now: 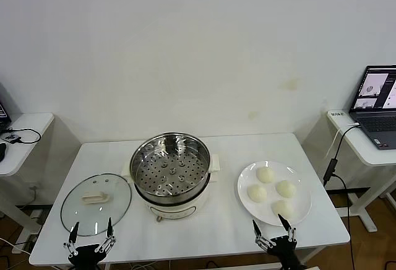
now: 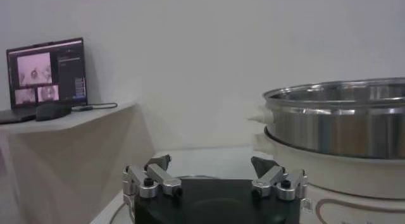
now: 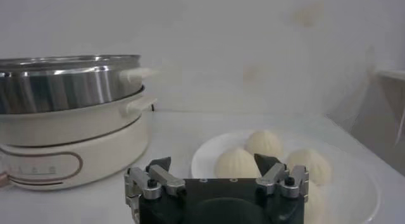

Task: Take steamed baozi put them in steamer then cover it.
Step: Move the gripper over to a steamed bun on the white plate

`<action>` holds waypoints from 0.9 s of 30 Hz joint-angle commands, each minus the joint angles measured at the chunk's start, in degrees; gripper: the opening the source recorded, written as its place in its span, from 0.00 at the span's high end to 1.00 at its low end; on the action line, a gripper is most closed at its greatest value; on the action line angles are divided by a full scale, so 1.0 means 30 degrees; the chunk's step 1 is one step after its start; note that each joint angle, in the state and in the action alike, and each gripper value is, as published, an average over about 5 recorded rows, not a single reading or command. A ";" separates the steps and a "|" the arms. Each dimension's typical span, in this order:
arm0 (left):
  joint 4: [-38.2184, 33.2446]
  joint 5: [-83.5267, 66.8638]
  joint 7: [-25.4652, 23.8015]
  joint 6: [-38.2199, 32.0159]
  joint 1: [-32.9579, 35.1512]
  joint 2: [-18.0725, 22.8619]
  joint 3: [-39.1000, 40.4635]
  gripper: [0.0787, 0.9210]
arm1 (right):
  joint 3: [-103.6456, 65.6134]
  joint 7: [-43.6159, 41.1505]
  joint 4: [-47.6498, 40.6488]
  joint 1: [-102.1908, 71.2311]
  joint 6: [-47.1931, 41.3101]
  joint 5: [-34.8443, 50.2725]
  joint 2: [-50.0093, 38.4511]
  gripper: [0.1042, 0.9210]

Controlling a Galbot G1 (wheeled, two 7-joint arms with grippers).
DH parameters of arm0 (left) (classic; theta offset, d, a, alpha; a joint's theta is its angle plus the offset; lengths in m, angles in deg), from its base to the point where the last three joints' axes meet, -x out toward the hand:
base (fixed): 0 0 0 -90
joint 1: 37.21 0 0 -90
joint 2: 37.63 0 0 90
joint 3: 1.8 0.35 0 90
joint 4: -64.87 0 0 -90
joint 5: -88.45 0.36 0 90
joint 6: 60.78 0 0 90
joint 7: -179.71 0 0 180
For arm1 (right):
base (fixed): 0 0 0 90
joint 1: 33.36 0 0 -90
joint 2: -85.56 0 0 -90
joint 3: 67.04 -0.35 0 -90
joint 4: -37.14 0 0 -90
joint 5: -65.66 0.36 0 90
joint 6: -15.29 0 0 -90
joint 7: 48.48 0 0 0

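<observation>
Several cream-white baozi [image 1: 273, 191] lie on a white plate [image 1: 247, 174] at the table's right; they also show in the right wrist view as baozi [image 3: 235, 163]. The steel steamer [image 1: 170, 169] with its perforated tray stands uncovered at the table's middle on a cream base. The glass cover [image 1: 96, 203] with its cream handle lies flat to the steamer's left. My left gripper [image 1: 91, 228] is open at the front edge just before the cover. My right gripper [image 1: 269, 223] is open at the front edge just before the plate. Neither holds anything.
A laptop [image 1: 376, 105] stands on a white side table at the right, with a cable hanging down. Another side table [image 1: 21, 135] with cables is at the left. A plain white wall is behind the table.
</observation>
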 commanded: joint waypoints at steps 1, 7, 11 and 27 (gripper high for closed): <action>-0.0125 0.0870 -0.0411 -0.0090 -0.0500 -0.0326 -0.0091 0.12 | -0.1506 0.0656 -0.0494 0.2288 -0.0360 -0.5126 -0.1692 0.12; -0.0070 0.2401 -0.0635 0.0022 -0.0648 -0.0554 -0.0032 0.12 | -0.2324 -0.0717 -0.1792 0.5369 -0.1723 -1.0121 -0.4628 0.12; -0.0091 0.2787 -0.0675 0.0090 -0.0740 -0.0631 -0.0038 0.12 | -0.1814 -0.3255 -0.2830 0.7958 -0.3243 -1.1908 -0.7354 0.12; -0.0468 0.3828 -0.0662 -0.0136 -0.0934 -0.0699 -0.0192 0.12 | 1.1877 -1.4530 -0.8972 2.3374 -0.4769 -0.7690 -1.5201 0.12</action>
